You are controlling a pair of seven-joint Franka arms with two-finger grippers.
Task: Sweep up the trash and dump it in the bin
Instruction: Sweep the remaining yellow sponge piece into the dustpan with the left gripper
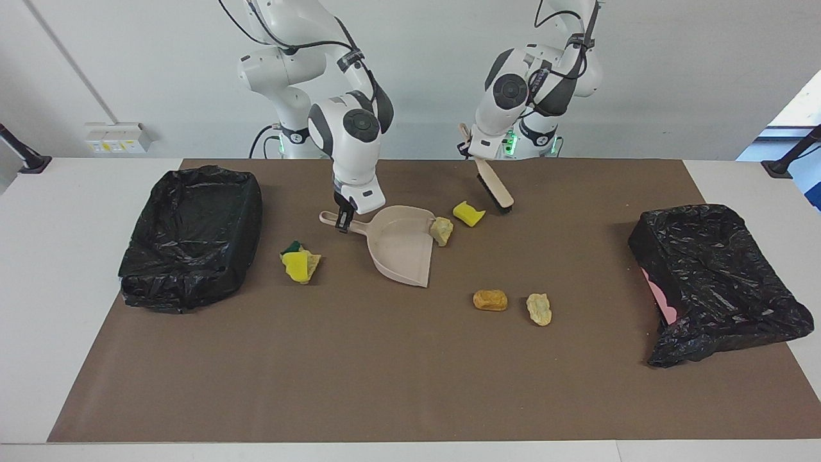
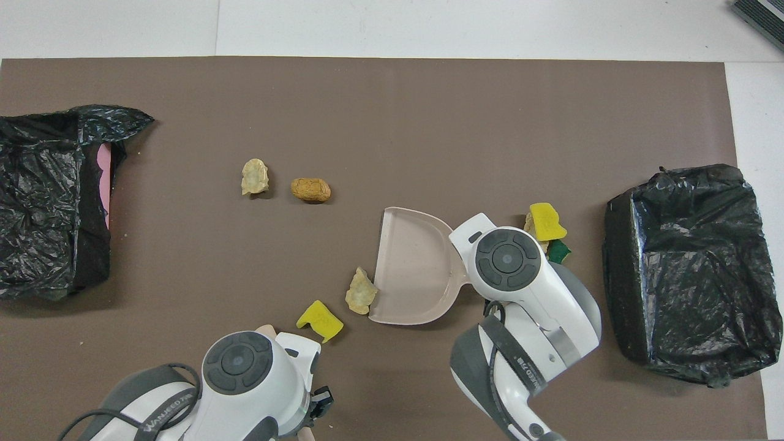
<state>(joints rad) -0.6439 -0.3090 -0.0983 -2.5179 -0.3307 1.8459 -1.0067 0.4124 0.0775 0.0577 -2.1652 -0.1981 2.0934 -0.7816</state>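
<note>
Clock bearings are read on the overhead view, with 12 o'clock pointing away from the robots.

- The right claw is down at the worktop and clamped on the handle of the beige dustpan. The pan lies flat, its open mouth turned to 9 o'clock and its handle to 3 o'clock. In the overhead view the handle is hidden under the right arm.
- The left claw is clamped on the handle of the beige hand brush. The brush is held tilted, bristle end low, at 7 o'clock of the pan and clear of it. Whether the bristles touch the worktop cannot be told.
- Trash:
  - A tan chunk lies against the pan's mouth at its 8 o'clock corner and is not inside the pan.
  - A yellow chunk lies just beside the tan chunk at its 8 o'clock, a small gap between them.
  - An orange-brown chunk lies at 10 o'clock of the pan, well apart from it.
  - A pale chunk lies near the orange-brown chunk at its 9 o'clock.
  - A yellow-and-green cluster lies between 2 and 3 o'clock of the pan, partly covered by the right arm.
- Bins: one black-bagged bin stands at the 3 o'clock end of the worktop. A second bagged bin stands at the 9 o'clock end, pink showing at its edge. No chunk is seen in either.
</note>
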